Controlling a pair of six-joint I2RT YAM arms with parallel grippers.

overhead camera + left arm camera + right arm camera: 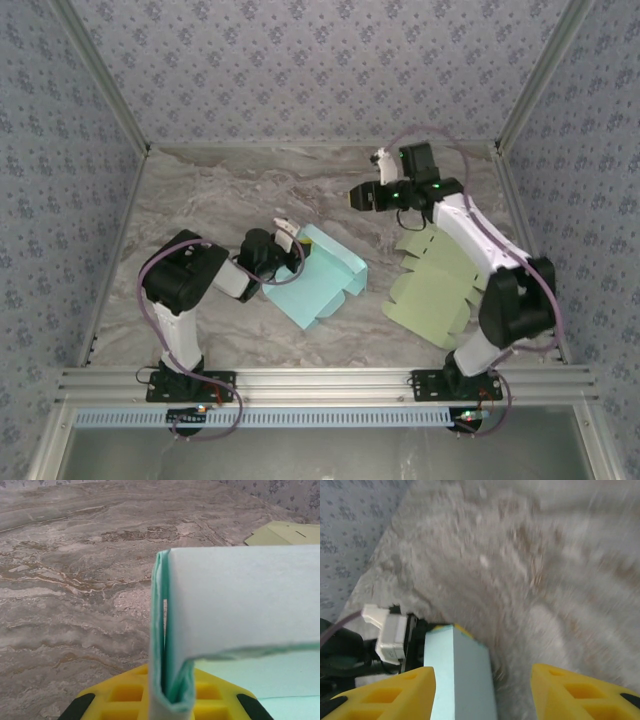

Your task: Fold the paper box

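Left gripper (pixel 288 240) is clamping a doubled wall of the paper box (pixel 320 282) (fingers largely cut off at frame edge). Right gripper (pixel 356 196) is hovering wide open, empty, its view blurred.

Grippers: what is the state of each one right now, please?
Left gripper: closed on a folded wall of the blue paper box.
Right gripper: open, holding nothing.

Pale paper box (pixel 240 600) in yellow gripper (pixel 172 702), over marble table (pixel 75 580)
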